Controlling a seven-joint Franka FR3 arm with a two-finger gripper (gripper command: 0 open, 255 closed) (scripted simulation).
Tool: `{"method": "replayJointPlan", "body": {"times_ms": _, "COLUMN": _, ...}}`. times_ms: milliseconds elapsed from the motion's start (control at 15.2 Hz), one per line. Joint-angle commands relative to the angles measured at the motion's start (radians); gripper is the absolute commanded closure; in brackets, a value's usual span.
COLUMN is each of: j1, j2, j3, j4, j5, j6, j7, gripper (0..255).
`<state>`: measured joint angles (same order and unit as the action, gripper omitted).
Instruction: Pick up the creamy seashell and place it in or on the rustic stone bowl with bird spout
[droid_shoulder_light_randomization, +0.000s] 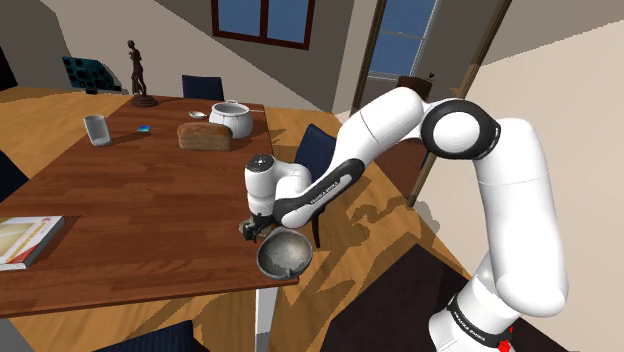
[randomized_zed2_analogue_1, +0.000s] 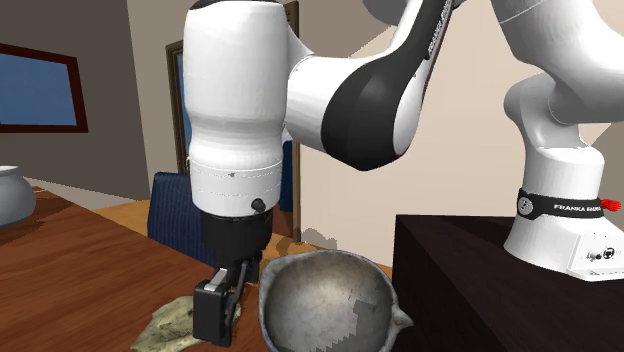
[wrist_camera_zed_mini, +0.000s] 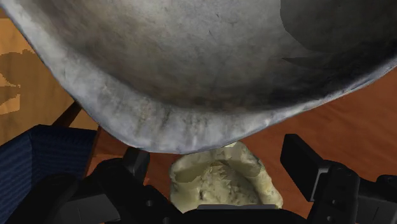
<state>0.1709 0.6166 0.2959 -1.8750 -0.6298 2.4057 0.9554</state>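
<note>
A creamy, lumpy seashell (wrist_camera_zed_mini: 222, 184) lies on the wooden table (droid_shoulder_light_randomization: 130, 200), right against the outer wall of the grey stone bowl (wrist_camera_zed_mini: 203, 70). My black gripper (wrist_camera_zed_mini: 216, 159) is lowered over the shell with its fingers (wrist_camera_zed_mini: 135, 162) standing open on either side, a gap showing between them and the shell. In the second exterior view the gripper (randomized_zed2_analogue_1: 222, 305) reaches the tabletop beside the bowl (randomized_zed2_analogue_1: 330, 300), with the shell (randomized_zed2_analogue_1: 170, 322) lying by the fingers. The shoulder view puts the gripper (droid_shoulder_light_randomization: 250, 228) and the bowl (droid_shoulder_light_randomization: 283, 253) at the table's near corner.
At the table's far end are a bread loaf (droid_shoulder_light_randomization: 205, 136), a white pot (droid_shoulder_light_randomization: 231, 117), a grey cup (droid_shoulder_light_randomization: 96, 129) and a dark statuette (droid_shoulder_light_randomization: 138, 75). A book (droid_shoulder_light_randomization: 25, 240) lies at the near left edge. Blue chairs (droid_shoulder_light_randomization: 315, 150) stand around; the bowl sits close to the table edge.
</note>
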Motion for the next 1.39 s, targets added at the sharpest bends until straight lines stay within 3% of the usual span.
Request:
{"method": "replayJointPlan", "body": {"times_ms": 0, "j1": 0.005, "j2": 0.023, "j3": -0.010, "j4": 0.007, "j5": -0.013, "j6": 0.016, "j7": 0.010, "gripper": 0}}
{"method": "replayJointPlan", "body": {"times_ms": 660, "j1": 0.008, "j2": 0.050, "j3": -0.022, "j4": 0.015, "j5": -0.027, "j6": 0.035, "j7": 0.018, "gripper": 0}}
{"method": "replayJointPlan", "body": {"times_ms": 726, "j1": 0.008, "j2": 0.050, "j3": -0.022, "j4": 0.015, "j5": -0.027, "j6": 0.035, "j7": 0.018, "gripper": 255}}
{"method": "replayJointPlan", "body": {"times_ms": 1320, "j1": 0.008, "j2": 0.050, "j3": -0.022, "j4": 0.015, "j5": -0.027, "j6": 0.035, "j7": 0.018, "gripper": 255}}
